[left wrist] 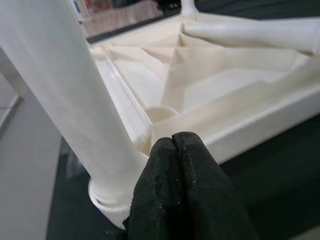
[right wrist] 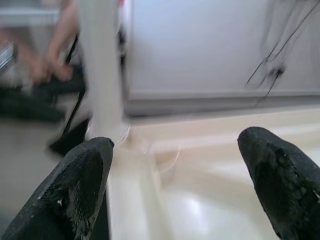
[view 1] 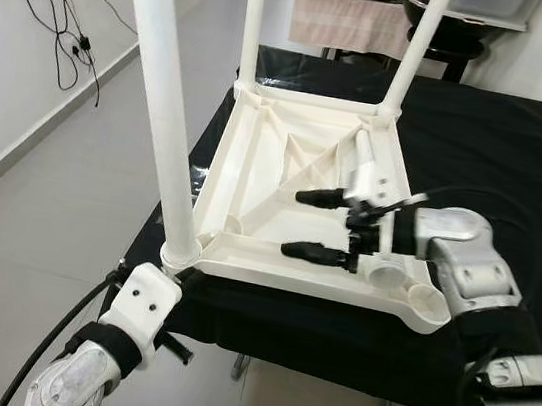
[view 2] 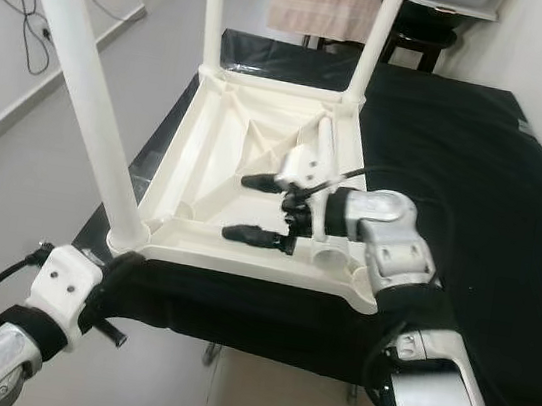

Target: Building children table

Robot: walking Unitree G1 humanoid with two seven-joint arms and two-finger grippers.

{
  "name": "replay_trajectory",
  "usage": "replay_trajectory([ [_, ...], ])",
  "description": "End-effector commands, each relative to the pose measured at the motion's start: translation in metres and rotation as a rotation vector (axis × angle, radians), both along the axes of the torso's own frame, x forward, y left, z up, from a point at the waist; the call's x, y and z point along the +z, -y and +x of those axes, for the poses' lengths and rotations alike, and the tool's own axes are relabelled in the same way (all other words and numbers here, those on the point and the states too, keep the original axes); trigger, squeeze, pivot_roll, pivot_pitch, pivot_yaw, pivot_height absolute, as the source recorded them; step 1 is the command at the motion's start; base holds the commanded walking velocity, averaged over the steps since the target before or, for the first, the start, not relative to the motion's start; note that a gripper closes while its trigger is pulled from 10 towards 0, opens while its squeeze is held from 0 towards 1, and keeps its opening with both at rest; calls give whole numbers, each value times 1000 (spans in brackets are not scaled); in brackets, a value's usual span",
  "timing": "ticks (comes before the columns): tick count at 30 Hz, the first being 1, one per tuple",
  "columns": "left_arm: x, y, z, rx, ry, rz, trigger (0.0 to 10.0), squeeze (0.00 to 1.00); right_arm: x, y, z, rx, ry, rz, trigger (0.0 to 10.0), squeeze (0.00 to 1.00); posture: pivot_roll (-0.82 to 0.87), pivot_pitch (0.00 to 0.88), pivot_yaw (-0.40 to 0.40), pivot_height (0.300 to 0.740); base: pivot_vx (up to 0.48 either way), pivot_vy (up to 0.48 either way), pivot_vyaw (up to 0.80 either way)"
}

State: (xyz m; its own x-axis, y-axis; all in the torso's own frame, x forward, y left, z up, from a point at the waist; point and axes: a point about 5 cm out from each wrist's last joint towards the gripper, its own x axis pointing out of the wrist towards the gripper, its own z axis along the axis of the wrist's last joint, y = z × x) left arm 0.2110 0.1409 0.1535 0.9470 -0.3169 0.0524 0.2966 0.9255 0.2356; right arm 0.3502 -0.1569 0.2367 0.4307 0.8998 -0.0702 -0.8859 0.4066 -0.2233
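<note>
The three upright legs (view 1: 165, 97) run off the top edge, their ends unseen. The right wrist view is blurred; a person's hands (right wrist: 50, 70) cannot be made out clearly. The desk (view 1: 517, 177) is hidden under black cloth

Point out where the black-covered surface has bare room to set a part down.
The black cloth is bare to the right of the upturned table top, from the right hand to the far edge. The near left corner is crowded: the left hand sits by the fitted leg.
</note>
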Motion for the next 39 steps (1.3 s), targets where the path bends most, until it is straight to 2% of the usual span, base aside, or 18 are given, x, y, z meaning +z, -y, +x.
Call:
replay_trajectory([
  [1,-4,-4,2,30,-15,0,10000,0,1,2,1,-60,-22,83,10000,0,-61,57,-19,740,0,0,0],
  [2,-4,-6,3,41,-12,-1,10000,0,-1,0,3,-114,-54,143,10000,0,-61,57,-19,740,0,0,0],
  [3,-4,-6,3,41,-12,-1,10000,0,-1,0,3,-114,-54,143,10000,0,-61,57,-19,740,0,0,0],
  [5,-4,-15,6,103,-4,-27,10000,0,-16,-12,1,-307,-113,355,10000,0,-73,60,-13,740,0,0,0],
  [6,-4,-18,6,127,-1,-40,10000,0,-23,-15,-2,-381,-138,422,10000,0,-73,60,-13,740,0,0,0],
  [7,-4,-18,6,127,-1,-40,10000,0,-23,-15,-2,-381,-138,422,10000,0,-73,60,-13,740,0,0,0],
  [8,-6,-22,5,154,-7,-75,10000,0,-33,-18,-11,-439,-122,439,10000,0,-78,59,4,740,0,0,0],
  [9,-7,-24,4,169,-12,-97,10000,0,-38,-20,-17,-463,-104,436,10000,0,-78,59,4,740,0,0,0],
  [10,-7,-24,4,169,-12,-97,10000,0,-38,-20,-17,-463,-104,436,10000,0,-78,59,4,740,0,0,0],
  [11,-9,-24,2,177,-13,-109,10000,0,-42,-24,-28,-448,-76,426,10000,0,-82,60,12,740,0,0,0],
  [16,-12,-23,1,194,2,-97,10000,0,-45,-35,-43,-401,-17,430,10000,0,-85,51,14,740,0,0,0],
  [19,-10,-25,6,217,27,-131,10000,0,-50,-44,-42,-333,-126,449,10000,0,-84,43,13,740,0,0,0],
  [27,-11,-30,13,239,30,-162,10000,0,-40,-53,-32,-363,-74,441,10000,0,-72,29,18,740,0,-476,0],
  [39,-13,-30,17,227,35,-159,10000,0,-35,-59,-26,-395,4,369,10000,0,-65,24,16,740,0,0,0],
])
